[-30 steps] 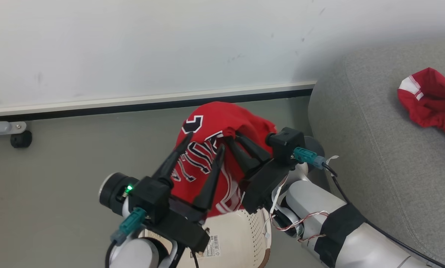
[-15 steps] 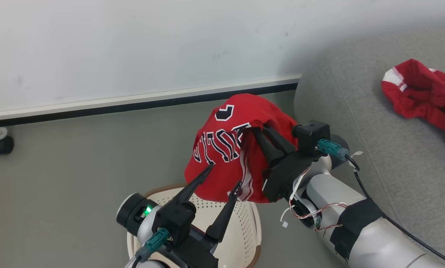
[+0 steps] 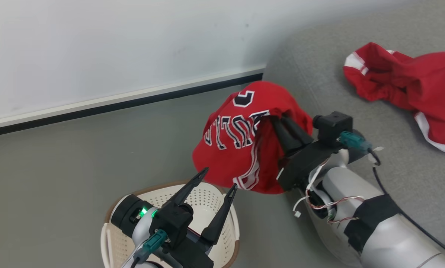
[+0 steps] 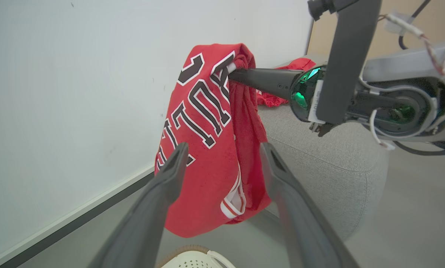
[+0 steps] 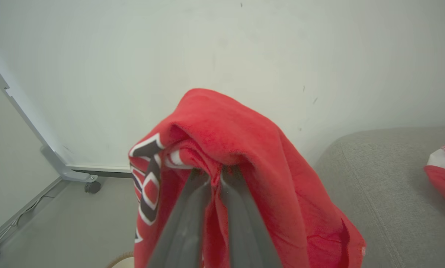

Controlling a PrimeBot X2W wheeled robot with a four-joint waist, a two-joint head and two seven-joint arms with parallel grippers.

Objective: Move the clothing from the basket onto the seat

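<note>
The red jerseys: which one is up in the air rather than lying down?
The lettered jersey, hanging from the right end effector beside the sofa; the other jersey lies crumpled on the sofa.

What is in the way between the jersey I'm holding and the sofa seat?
Nothing visible. The jersey, held in the shut right jaws, hangs by the sofa edge. The nearest seat fabric is bare, and the other red garment lies farther along.

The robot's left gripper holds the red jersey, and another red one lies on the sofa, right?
No. The right gripper holds the red jersey, as the head view shows; the left gripper is open. Another red garment lies on the sofa.
</note>
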